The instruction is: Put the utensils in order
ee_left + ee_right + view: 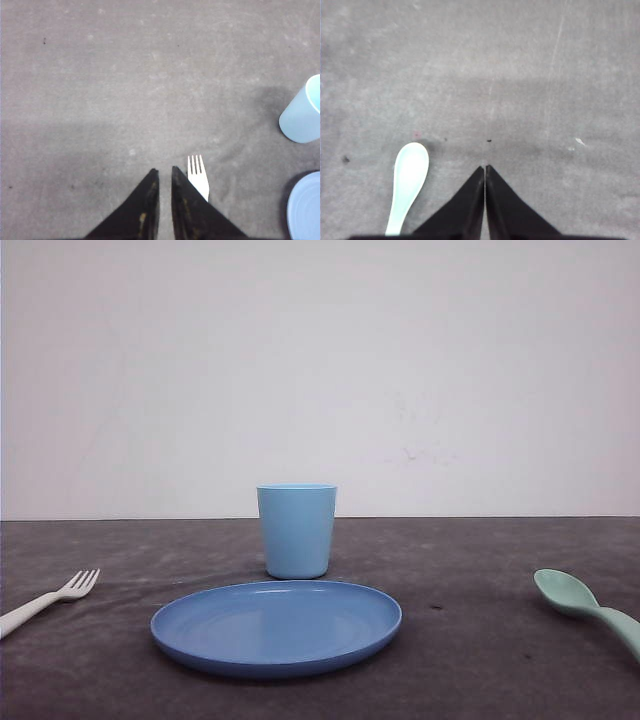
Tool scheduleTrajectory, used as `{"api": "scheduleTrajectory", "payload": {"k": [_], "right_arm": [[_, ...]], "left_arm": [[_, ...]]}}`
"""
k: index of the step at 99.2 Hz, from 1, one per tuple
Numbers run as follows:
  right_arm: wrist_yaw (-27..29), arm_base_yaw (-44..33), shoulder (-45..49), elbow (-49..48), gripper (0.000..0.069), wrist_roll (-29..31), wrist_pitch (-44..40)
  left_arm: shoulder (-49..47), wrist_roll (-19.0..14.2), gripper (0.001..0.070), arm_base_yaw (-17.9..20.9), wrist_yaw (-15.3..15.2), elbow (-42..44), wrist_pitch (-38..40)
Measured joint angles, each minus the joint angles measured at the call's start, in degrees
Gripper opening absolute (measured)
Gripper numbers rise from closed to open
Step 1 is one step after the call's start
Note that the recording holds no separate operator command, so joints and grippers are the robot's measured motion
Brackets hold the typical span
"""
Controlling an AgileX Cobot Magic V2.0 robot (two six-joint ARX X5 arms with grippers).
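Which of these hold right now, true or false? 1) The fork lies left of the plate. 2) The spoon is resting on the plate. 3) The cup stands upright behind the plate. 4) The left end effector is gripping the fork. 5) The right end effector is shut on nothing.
1) True: the fork lies on the table left of the plate.
2) False: the spoon lies on the table, right of the plate.
3) True: the cup stands upright behind it.
4) False: the left end effector holds nothing; the fork lies beside it.
5) True: the right end effector is closed and empty.
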Motion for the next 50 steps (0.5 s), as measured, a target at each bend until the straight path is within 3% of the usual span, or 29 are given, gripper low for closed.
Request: {"api": "scheduleTrajectory", "payload": {"k": [10, 17, 26, 31, 41, 50], "right_arm": [[-0.02, 0.0, 0.0, 0.0, 0.0029, -0.22, 0.02], [-0.02, 0.0, 0.0, 0.0, 0.014, -0.37, -0.07], [-0.02, 0.0, 0.0, 0.0, 0.033, -0.37, -0.42], [-0.02, 0.0, 0.0, 0.0, 0.0429, -0.37, -0.52], [0.0, 0.0, 0.0, 0.0, 0.0588, -0.48, -0.87], [0.0, 0.0, 0.0, 0.0, 0.0673, -0.72, -1.16]], "left_arm": [[0.0, 0.2, 0.0073, 0.0, 0.0, 0.0, -1.07], [0.0, 0.2, 0.0201, 0.0, 0.0, 0.0, -1.46], [0.0, 0.2, 0.0389, 0.0, 0.02, 0.0, -2.29], [0.0, 0.2, 0.0459, -0.04, 0.07, 0.0, -2.73], [0.0, -0.09, 0.0509, -0.55, 0.09, 0.0, -4.37], [0.0, -1.05, 0.0519, -1.4, 0.55, 0.0, -6.21]]}}
